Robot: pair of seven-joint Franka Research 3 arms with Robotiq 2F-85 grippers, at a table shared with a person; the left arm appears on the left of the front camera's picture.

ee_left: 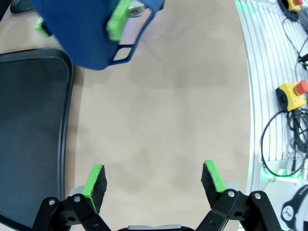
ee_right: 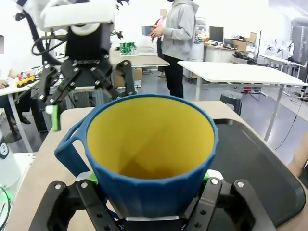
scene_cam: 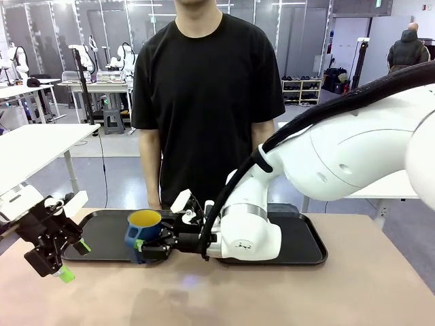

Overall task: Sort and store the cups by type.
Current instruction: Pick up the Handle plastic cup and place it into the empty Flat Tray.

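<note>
1. Right gripper (scene_cam: 138, 246) is clamped on the dark blue mug (scene_cam: 143, 231), yellow inside, held upright near the right end of the left black tray.
2. Left gripper (scene_cam: 73, 260) hangs open by the surface's (scene_cam: 272, 292) left edge.
3. A person in a black tee (scene_cam: 204, 88) stands at the far edge.

Dark blue mug (scene_cam: 143, 234) with plain yellow inside. Black trays (scene_cam: 306, 244) on light brown surface (scene_cam: 272, 292). Black fingers (ee_left: 96, 180) with green pads. White arm (scene_cam: 340, 159). Black shirt (scene_cam: 204, 88) on person.
</note>
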